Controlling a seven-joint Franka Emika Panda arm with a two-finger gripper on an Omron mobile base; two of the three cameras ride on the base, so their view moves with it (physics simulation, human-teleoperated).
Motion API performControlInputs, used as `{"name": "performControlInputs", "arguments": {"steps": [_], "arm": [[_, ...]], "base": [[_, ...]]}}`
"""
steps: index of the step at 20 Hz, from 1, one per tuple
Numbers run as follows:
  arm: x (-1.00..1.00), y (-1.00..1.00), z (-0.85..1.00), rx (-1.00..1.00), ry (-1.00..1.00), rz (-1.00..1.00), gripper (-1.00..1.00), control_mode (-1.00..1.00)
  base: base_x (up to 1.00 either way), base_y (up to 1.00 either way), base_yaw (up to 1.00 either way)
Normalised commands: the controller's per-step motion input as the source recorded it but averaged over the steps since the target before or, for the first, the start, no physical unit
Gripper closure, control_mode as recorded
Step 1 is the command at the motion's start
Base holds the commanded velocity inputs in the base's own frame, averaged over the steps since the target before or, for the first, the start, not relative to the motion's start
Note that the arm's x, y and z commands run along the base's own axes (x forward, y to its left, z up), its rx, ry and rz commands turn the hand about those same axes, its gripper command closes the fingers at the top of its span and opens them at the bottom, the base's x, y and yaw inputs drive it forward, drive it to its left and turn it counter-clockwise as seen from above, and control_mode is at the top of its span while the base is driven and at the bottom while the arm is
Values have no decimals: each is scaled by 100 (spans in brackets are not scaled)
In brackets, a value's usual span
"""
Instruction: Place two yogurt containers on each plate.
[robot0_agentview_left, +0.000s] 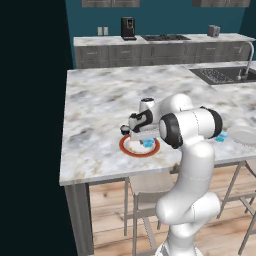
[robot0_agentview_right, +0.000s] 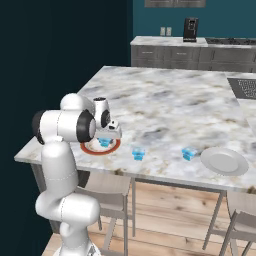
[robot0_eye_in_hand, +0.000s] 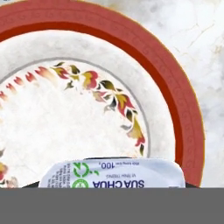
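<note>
Gripper (robot0_eye_in_hand: 111, 186) clamped on blue yogurt cup (robot0_eye_in_hand: 111, 175), over red-rimmed plate (robot0_eye_in_hand: 183, 118), toward its 3 o'clock edge. Two more blue cups (robot0_agentview_right: 138, 154) (robot0_agentview_right: 188, 153) on counter (robot0_agentview_right: 165, 110), near grey plate (robot0_agentview_right: 225, 161) at 3 o'clock.

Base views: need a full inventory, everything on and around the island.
red-rimmed plate: 1, white centre, counter's near edge
plain plate: 1, white-grey, near edge, far from the other plate
blue yogurt cups: 3, pale blue; one held over the red-rimmed plate, two on the counter between the plates
black yogurt cup: 1, pale top, beside the red-rimmed plate
counter: 1, grey-white marble
sink: 1, dark, far corner
stools: at least 2, grey, under the counter
gripper: 1, shut on a blue yogurt cup
</note>
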Motion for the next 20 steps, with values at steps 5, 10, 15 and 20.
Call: {"name": "performControlInputs", "arguments": {"steps": [5, 10, 15, 20], "arm": [[2, 0, -11, 1, 0, -4, -100, -100], [0, 0, 0, 0, 0, -1, -100, -100], [1, 0, 4, 1, -7, 0, -100, -100], [8, 2, 32, 2, -18, 0, -100, -100]], "base": [[0, 0, 0], [0, 0, 0], [0, 0, 0], [0, 0, 0]]}}
